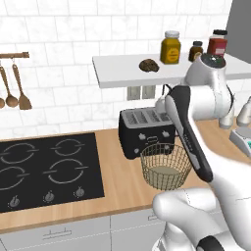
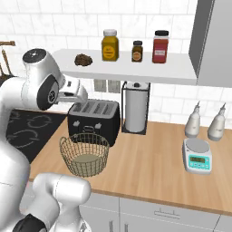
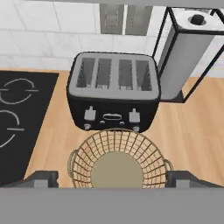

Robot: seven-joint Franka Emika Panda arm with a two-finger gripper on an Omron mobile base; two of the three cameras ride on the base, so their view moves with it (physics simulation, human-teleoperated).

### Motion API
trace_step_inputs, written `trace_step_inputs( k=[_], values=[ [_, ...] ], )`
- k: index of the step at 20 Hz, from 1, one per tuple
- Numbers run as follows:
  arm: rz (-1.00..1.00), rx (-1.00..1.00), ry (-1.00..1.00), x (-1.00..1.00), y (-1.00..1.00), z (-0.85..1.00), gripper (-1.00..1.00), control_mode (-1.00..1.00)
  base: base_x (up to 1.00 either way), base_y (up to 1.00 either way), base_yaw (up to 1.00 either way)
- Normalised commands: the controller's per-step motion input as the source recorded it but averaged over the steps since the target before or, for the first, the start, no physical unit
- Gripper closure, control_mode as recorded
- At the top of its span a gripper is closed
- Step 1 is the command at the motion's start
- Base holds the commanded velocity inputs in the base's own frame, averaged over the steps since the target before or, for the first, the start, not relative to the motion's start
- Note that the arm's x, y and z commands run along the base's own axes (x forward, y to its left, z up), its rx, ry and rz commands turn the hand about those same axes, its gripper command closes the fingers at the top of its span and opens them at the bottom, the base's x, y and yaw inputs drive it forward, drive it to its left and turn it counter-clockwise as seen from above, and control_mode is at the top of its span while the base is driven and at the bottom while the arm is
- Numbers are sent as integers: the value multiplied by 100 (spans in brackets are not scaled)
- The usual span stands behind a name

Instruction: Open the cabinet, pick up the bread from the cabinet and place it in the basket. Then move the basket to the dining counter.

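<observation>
Bread (image 1: 148, 65) lay on the white shelf (image 1: 122, 73) against the tiled wall, at its left end, close to the mustard-yellow jar (image 1: 170, 48) standing further right on the same shelf; the right base view showed the same loaf (image 2: 83, 60) left of that jar (image 2: 110, 45), a small dark jar (image 2: 137, 51) and a red jar (image 2: 160, 46). Below the shelf, the basket (image 1: 165, 166) stood upright on the wood counter (image 1: 122, 181), just in front of the black toaster (image 1: 145, 131) and near the counter's front edge; it held nothing, its beige base bare (image 3: 117, 170). The gripper (image 3: 112, 179) hung above the basket with its jaws spread wide, one finger tip (image 3: 41, 178) showing at each side of the basket rim in the hand view, and grasped nothing. A paper-towel holder (image 2: 135, 108) stood just right of the toaster. The black hob (image 1: 46, 171) lay to the left on the same counter. A kitchen scale (image 2: 197, 156) and two white bottles (image 2: 193, 121) stood further right.
</observation>
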Motion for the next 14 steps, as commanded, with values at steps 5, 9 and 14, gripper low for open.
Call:
trace_step_inputs(
  k=[5, 9, 14],
  values=[
    [0, -3, -37, -10, 2, 100, -100, -100, 0, 0, 0],
    [-1, 0, 5, 5, 0, 100, -100, -100, 0, 0, 0],
    [0, 0, -4, 20, 10, 74, -100, -100, 0, 0, 0]
  ],
)
